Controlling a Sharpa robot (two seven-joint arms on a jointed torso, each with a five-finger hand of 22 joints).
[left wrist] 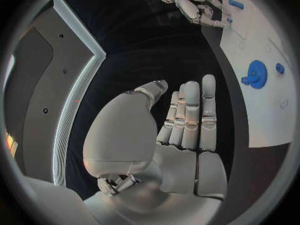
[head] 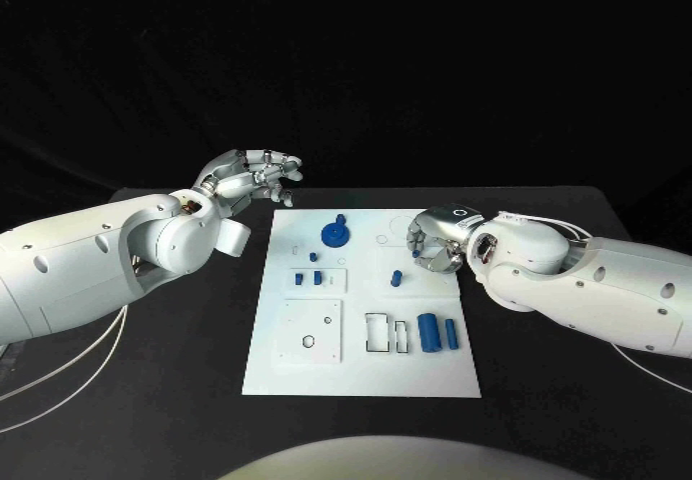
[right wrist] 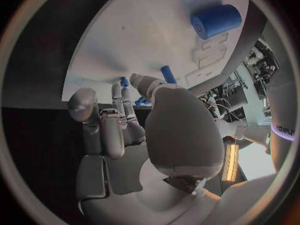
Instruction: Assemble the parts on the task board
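Nearest the camera in the head view, the task board ran up the middle of the frame, with two blue cylinders lying side by side at its lower right, long axes pointing up the frame. A blue gear sat near the top edge, and a small blue peg lay just left of centre-right. The right hand hung over the board's upper right corner, fingers curled loosely together with a second small blue peg at their tips; the first peg lay just below and left of it, so this hand was plainly the nearer one. The left hand waited off the board at upper left, fingers straight and close together, empty.
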